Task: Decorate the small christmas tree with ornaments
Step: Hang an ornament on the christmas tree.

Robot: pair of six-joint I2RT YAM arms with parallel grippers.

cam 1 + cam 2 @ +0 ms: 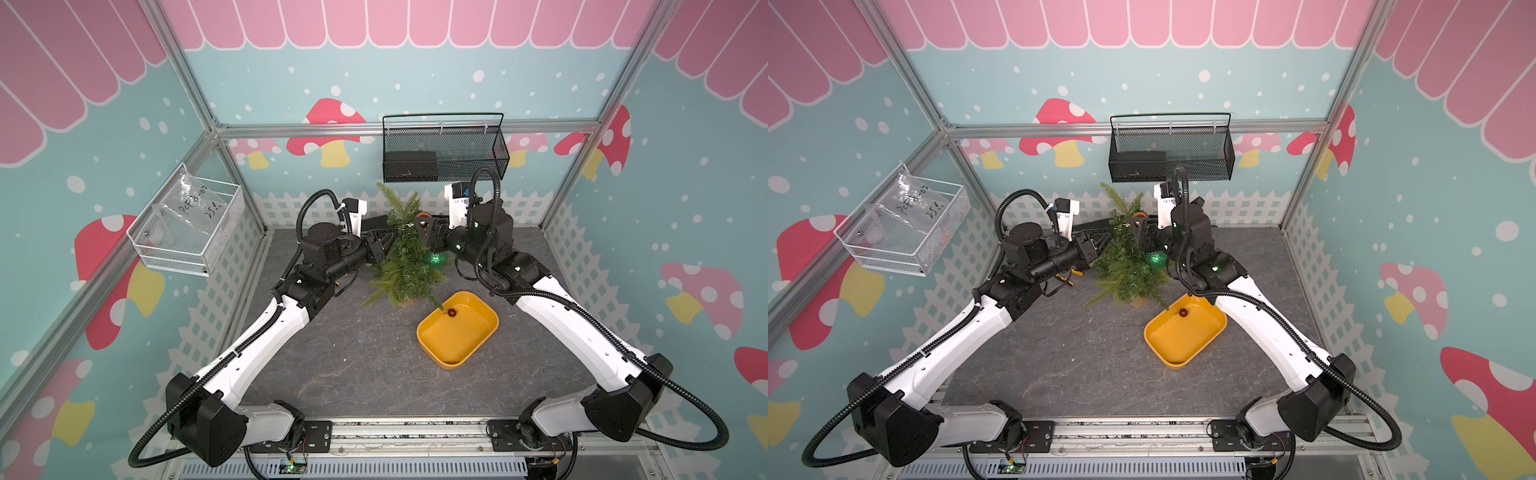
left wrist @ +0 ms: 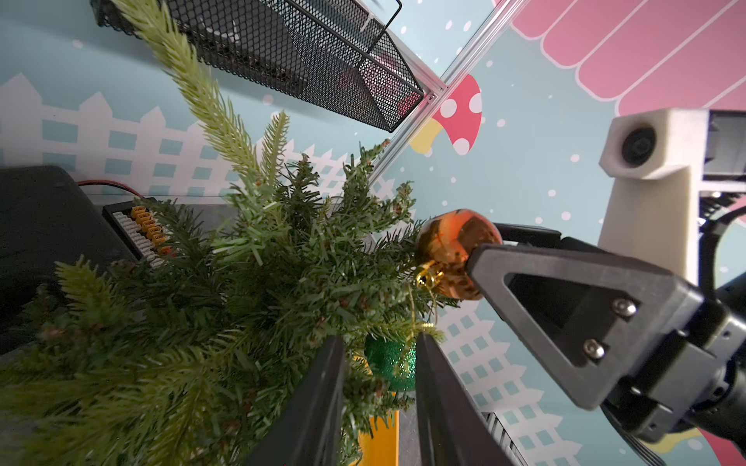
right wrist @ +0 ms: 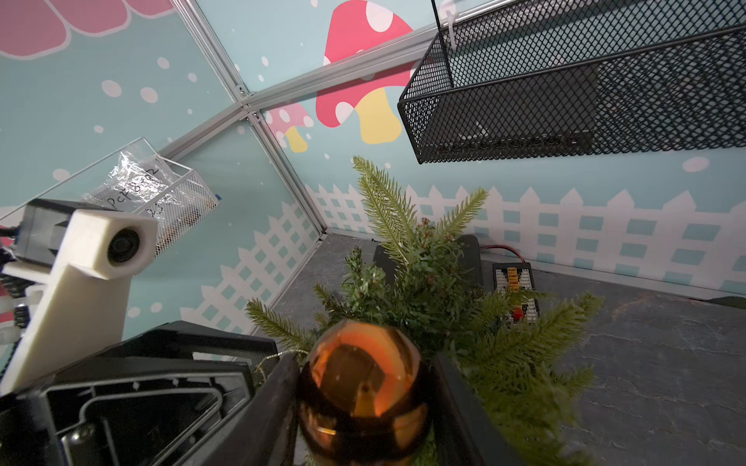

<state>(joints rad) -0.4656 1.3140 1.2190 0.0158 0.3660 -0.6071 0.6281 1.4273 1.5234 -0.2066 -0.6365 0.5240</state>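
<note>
Right gripper [image 3: 363,359] clamped on copper-orange ball [image 2: 452,250], ball against upper right side of small christmas tree [image 1: 405,266]. Left gripper [image 2: 379,339] at tree's left side, jaws part way apart with needles in the gap; can't tell if it pinches anything. Tree stands far centre of table [image 1: 365,374], between both grippers. Green ball [image 1: 435,258] hangs low on tree's right. Small red ball [image 1: 451,312] in yellow tray [image 1: 457,345], near-right of tree.

Copper ball [image 3: 363,395] cropped by frame edge; green ball [image 2: 389,359] partly masked; left pincer [image 1: 389,244] tips seemingly buried in tree [image 1: 405,266].
</note>
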